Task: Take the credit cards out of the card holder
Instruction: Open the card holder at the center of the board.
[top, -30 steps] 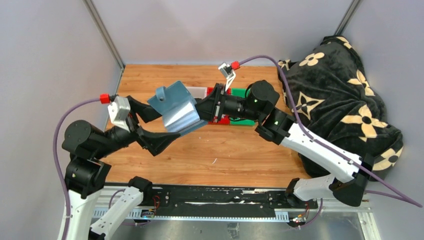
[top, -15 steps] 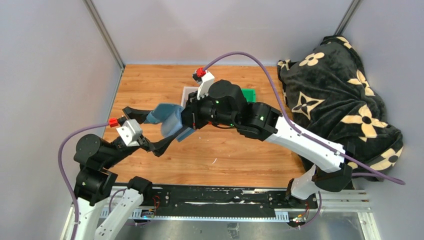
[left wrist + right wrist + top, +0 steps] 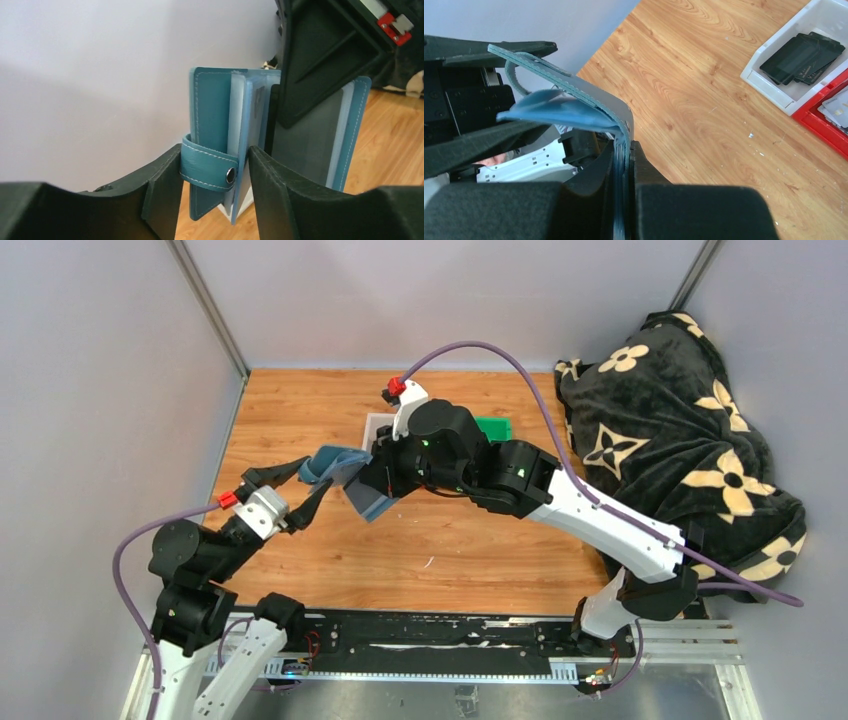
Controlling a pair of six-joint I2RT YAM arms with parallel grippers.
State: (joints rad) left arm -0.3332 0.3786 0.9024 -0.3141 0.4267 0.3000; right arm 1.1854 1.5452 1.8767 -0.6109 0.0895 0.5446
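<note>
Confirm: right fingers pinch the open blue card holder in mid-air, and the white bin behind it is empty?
Not quite. The right fingers do pinch the open card holder in mid-air, but the white bin is not empty: the right wrist view shows dark cards lying in it.

no readable text, labels, brands or numbers on anything in view except "VISA" on a dark card in the white bin

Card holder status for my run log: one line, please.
card holder: airborne, open | right gripper: shut on it | left gripper: straddling flap, closing
</note>
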